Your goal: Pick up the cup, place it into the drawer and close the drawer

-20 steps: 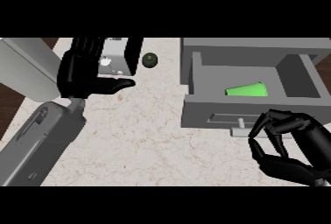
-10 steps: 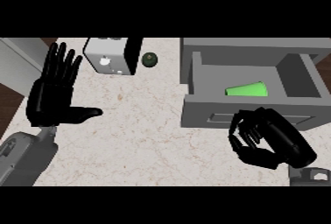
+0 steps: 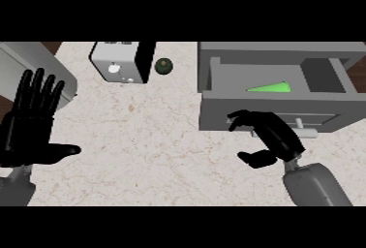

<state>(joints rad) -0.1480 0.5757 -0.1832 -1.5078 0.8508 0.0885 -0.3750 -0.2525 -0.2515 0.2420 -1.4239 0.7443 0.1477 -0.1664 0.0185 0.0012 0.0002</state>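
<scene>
Speckled bench (image 3: 157, 145); I see a green cup (image 3: 271, 87), half hidden, in the open drawer (image 3: 275, 104); right hand (image 3: 268, 138) fingers curled, holding nothing, left hand (image 3: 32, 121) fingers spread.

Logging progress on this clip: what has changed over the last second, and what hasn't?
The right hand moved up and in from the lower right to the drawer front, fingers curled beside its handle, holding nothing. The left hand moved down and left and now rests flat at the left edge. The drawer remains open with the green cup inside.
</scene>
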